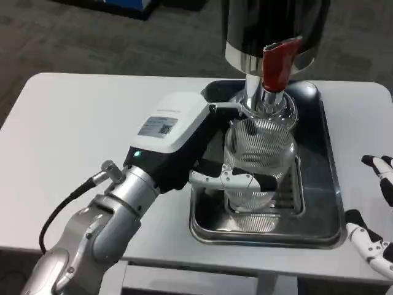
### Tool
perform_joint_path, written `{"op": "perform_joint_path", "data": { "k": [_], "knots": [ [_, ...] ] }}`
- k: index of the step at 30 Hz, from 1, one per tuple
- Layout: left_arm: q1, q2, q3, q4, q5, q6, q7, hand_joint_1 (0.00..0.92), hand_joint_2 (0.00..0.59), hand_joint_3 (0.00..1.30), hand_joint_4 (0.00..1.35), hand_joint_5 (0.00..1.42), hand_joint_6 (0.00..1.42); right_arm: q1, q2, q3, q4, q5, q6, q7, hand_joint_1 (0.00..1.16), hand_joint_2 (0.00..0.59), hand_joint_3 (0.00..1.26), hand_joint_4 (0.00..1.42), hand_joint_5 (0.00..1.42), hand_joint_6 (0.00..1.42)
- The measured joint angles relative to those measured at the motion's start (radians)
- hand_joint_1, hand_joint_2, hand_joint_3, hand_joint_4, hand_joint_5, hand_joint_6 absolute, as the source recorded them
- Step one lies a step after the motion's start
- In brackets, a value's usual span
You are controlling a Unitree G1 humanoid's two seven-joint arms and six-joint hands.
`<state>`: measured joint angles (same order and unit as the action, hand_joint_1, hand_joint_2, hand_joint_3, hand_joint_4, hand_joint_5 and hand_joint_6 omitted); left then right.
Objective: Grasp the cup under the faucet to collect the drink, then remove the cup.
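Observation:
A clear ribbed cup (259,161) stands upright over the drip tray's grate, directly below the chrome spout of the dispenser (270,37) with its red tap lever (276,64). My left hand (184,144) grips the cup from its left side; a white and black thumb crosses the cup's front and fingers wrap behind its rim. The cup looks empty. My right hand (376,218) hovers open at the table's right edge, fingers spread, apart from the tray.
The steel drip tray (319,227) with slotted grate fills the table's right half. The dispenser's black and chrome body towers at the back. The white table (80,135) stretches bare to the left. A black cable hangs from my left forearm.

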<state>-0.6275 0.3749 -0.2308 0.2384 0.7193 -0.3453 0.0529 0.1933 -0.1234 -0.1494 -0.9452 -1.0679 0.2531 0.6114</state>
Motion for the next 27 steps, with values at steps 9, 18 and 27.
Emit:
{"op": "perform_joint_path", "data": {
  "k": [9,18,27],
  "knots": [
    [-0.022,-0.013,-0.031,0.041,0.035,0.016,0.076,0.402,0.076,0.77,0.85,1.12,1.40,0.008,-0.020,-0.036,0.000,0.042,0.005,-0.001,0.32,0.501,0.04,0.00,0.00,0.00],
    [-0.034,-0.021,-0.059,0.043,0.033,0.071,0.073,0.190,0.117,0.45,0.41,0.64,1.02,0.020,-0.047,-0.061,-0.001,0.093,0.012,-0.002,0.33,0.508,0.06,0.00,0.00,0.00],
    [-0.034,-0.021,-0.064,0.044,0.035,0.086,0.065,0.162,0.106,0.25,0.21,0.41,0.69,0.026,-0.058,-0.071,-0.001,0.115,0.019,-0.007,0.34,0.508,0.07,0.00,0.00,0.00]
  ]
}}
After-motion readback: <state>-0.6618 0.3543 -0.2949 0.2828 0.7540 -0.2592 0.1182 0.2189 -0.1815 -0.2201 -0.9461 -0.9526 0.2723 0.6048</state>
